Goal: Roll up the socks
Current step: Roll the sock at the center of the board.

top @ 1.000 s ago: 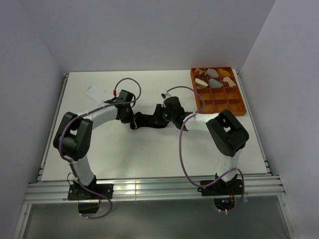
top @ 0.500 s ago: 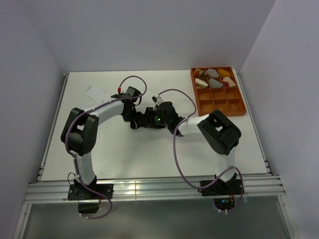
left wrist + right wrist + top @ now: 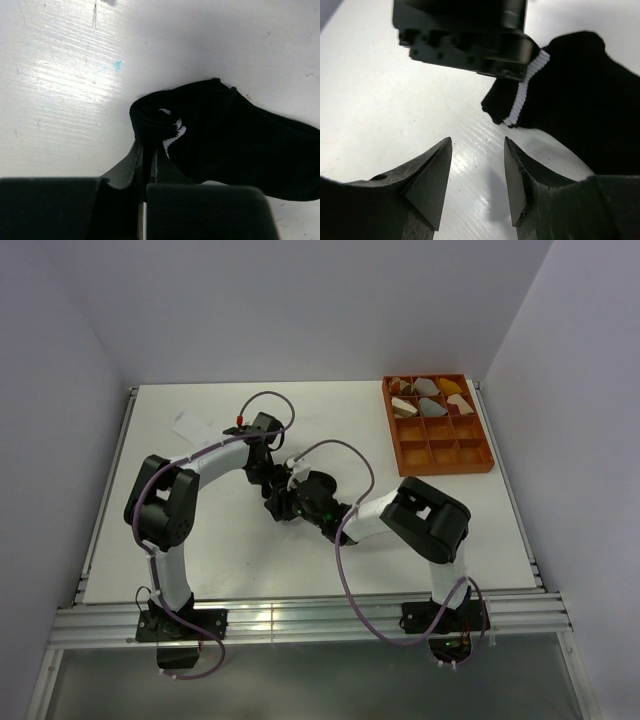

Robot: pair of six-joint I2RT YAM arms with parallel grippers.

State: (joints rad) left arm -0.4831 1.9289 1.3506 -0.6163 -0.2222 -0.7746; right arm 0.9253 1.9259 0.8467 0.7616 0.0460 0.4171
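**At the left hand's fingertips: the black sock, pinched by its edge**

Right at the left hand (image 3: 146,148), the two fingers (image 3: 127,167) stand nearly together with a bare sliver of gap between them. Their tips nip the bunched, folded-over edge of the black sock (image 3: 235,145). From that pinch the sock spreads away from the hand and off to one side, lying flat on the white bench (image 3: 60,75). A small white mark (image 3: 172,136) shows on the fabric just past the fingertips.

Facing it from the other side, the right hand (image 3: 477,141) hangs low over the bench. Its fingers are spread well apart with only bare bench between them, and it has hold of nothing. Just ahead of its tips lies the sock's cuff, edged by a white ribbed stripe (image 3: 527,85), with the dark body of the left hand directly over that cuff.

Farther off, seen from above, the white sock (image 3: 190,425) lies well beyond the left hand, apart from both arms and too small for detail. Well away past the right arm sits an orange tray (image 3: 438,450), with rolled bundles (image 3: 430,398) in its far compartments.
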